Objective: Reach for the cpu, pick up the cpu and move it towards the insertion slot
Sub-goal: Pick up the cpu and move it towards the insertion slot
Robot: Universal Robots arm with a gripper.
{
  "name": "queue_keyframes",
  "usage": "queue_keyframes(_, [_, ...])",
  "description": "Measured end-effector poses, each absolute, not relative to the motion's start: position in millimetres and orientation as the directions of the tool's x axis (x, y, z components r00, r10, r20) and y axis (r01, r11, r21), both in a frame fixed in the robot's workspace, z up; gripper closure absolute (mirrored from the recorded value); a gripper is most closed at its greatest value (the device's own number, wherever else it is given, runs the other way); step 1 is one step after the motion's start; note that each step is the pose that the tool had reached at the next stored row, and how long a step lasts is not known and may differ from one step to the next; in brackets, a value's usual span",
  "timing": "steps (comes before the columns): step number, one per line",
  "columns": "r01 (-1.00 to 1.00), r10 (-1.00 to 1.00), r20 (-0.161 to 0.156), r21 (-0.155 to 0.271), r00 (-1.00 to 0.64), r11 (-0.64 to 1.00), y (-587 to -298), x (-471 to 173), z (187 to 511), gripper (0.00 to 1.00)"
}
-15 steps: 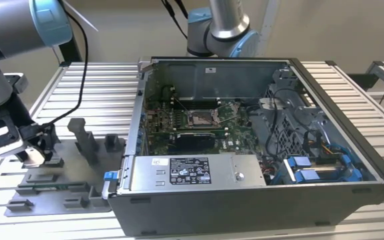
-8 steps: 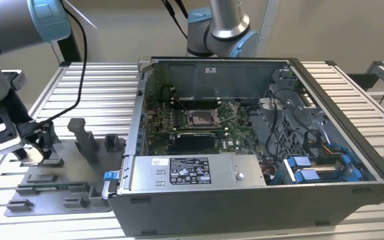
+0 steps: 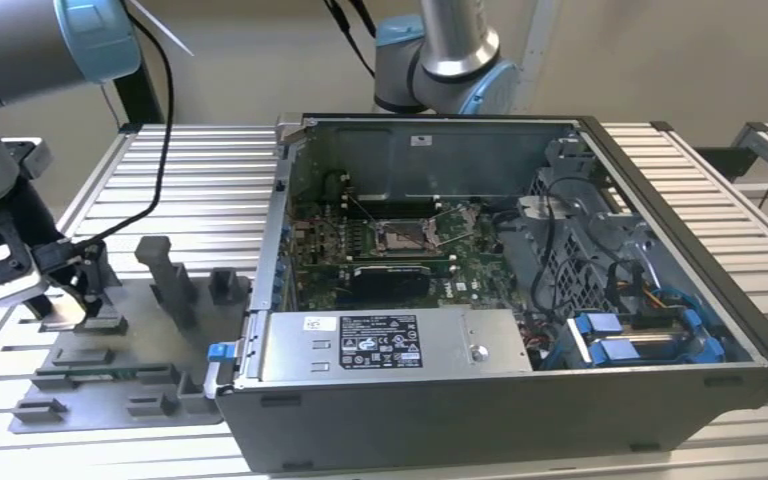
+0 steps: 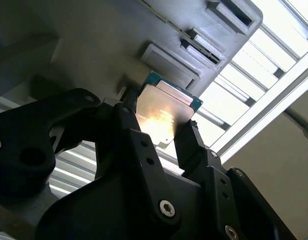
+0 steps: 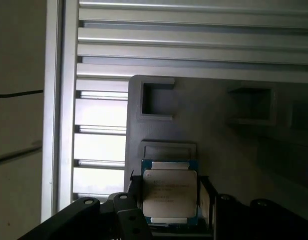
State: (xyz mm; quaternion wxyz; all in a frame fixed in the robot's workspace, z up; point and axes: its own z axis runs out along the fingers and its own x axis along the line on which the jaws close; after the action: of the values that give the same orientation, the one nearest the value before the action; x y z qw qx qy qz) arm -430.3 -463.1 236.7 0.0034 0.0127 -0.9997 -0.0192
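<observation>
Gripper (image 4: 157, 120) jaws closed on cpu (image 5: 169, 192) flanks, at grey fixture plate (image 5: 218, 150).

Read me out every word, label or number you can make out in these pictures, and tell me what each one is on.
None is legible enough to quote.
White and black label on the power supply, exterior view: print too small to read.
Small white sticker on the computer case, inner back wall: too small to read.
Faint lines of print on the cpu, first wrist view: too blurred to read.
</observation>
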Motion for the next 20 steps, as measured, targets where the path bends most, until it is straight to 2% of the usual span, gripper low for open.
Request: queue_keyframes(20, [-0.025, -0.025, 0.006, 0.038, -1.000, 0.999, -463, -430, 249, 1.00])
